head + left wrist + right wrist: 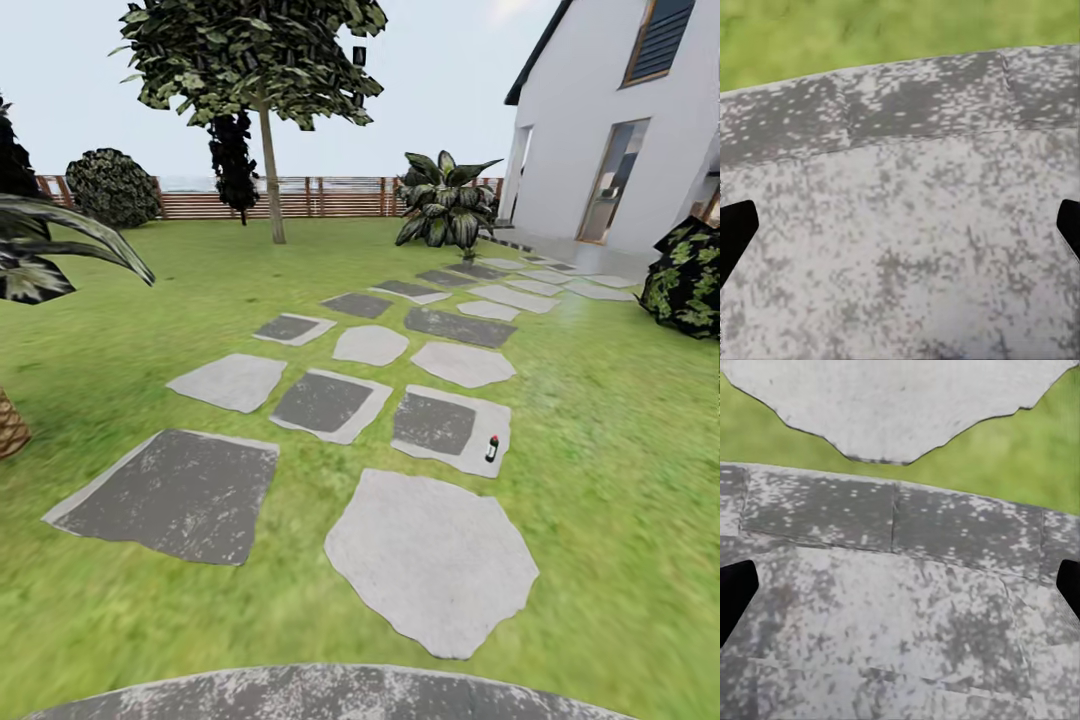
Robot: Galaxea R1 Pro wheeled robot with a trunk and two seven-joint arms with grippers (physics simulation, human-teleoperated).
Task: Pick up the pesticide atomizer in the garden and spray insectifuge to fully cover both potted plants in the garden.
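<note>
Ahead, pesticide atomizer upright on stepping stone, lawn around, both jaws wide apart, holding nothing

left fingers spread, right fingers spread

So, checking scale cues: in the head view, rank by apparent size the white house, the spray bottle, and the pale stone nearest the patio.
1. White house
2. Pale stone, enlarged by nearness
3. Spray bottle
</note>
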